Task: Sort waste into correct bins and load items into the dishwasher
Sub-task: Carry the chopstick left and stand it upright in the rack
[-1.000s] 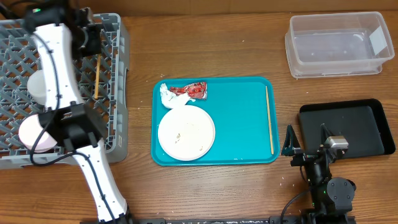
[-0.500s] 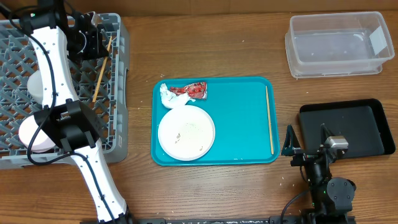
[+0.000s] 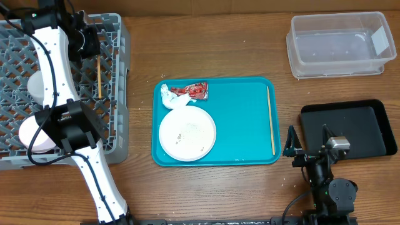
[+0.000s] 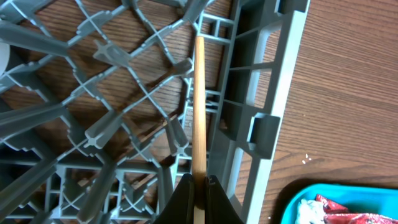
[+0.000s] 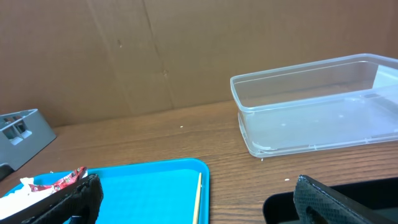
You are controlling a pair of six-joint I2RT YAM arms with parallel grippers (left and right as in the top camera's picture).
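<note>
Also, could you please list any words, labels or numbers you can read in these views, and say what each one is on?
No text can be read in any view.
On the red wrapper: there is print, but it is too small and blurred to read.
On the pale sticker on the clear tub: no legible writing.

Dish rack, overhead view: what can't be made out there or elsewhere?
Overhead: the left arm covers part of one white dish and another in the dish rack; bowl or cup is unclear.
Overhead: rice grains on the plate are too small to count.
Left wrist: the chopstick is cut off at its lower end by the bottom edge, inside the left gripper.
</note>
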